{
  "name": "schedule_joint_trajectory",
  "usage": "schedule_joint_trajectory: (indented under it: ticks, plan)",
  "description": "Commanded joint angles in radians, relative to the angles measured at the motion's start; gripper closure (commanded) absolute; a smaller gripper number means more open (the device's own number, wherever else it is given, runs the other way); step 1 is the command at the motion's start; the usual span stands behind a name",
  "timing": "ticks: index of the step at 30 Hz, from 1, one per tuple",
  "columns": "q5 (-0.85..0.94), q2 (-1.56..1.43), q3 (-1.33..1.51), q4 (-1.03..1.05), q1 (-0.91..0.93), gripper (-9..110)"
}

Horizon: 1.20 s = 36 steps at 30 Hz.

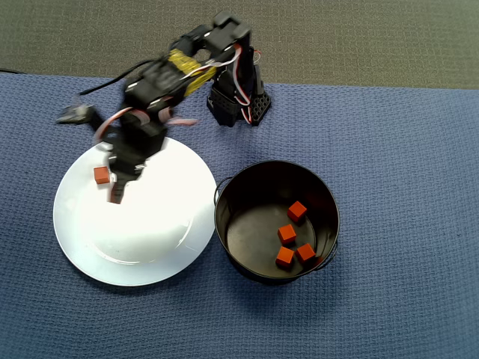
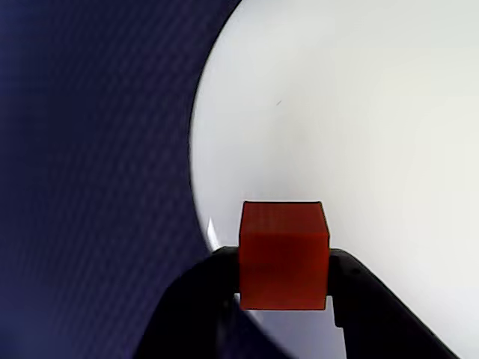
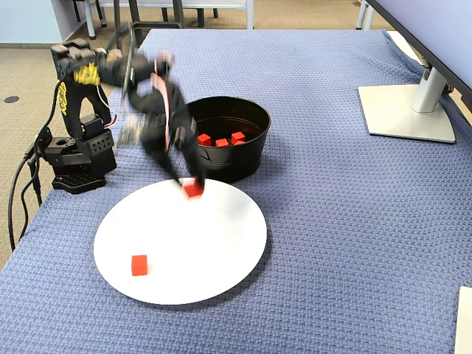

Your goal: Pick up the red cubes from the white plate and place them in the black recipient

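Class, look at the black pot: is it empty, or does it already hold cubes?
Not empty. In the overhead view the black pot holds four red cubes on its floor.

Blue woven cloth (image 3: 332,221) bears white plate (image 3: 221,273), black pot (image 3: 251,151), monitor stand (image 3: 405,110).

overhead view: white plate (image 1: 90,254) lies left of the black recipient (image 1: 243,183), rims nearly touching, both on the cloth (image 1: 404,149). four cubes in the recipient (image 1: 293,234); one cube (image 3: 139,265) on the plate; arm base (image 1: 238,101) behind them.
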<state>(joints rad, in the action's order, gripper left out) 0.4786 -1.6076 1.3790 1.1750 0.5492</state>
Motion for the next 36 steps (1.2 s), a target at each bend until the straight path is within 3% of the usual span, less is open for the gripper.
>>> schedule_joint_trajectory:
  ticks: [1,9,10,12,13,20,26,31,36]
  plan:
    - [-0.193,-0.229,0.083,0.005,-0.265,102]
    - [-0.440,-0.341,0.252,0.012,-0.807,102]
    - [-0.442,-0.330,0.268,0.015,-0.861,98]
    - [-0.402,-0.293,0.267,0.061,-0.933,69]
    - [-0.359,-0.284,0.250,0.089,-0.936,65]
    - [0.005,-0.156,-0.037,0.290,-0.460,66]
    - [0.327,-0.094,0.031,0.196,-0.064,69]
    - [0.565,-0.014,0.075,0.120,0.141,72]
    - [0.643,0.055,0.092,0.097,0.291,74]
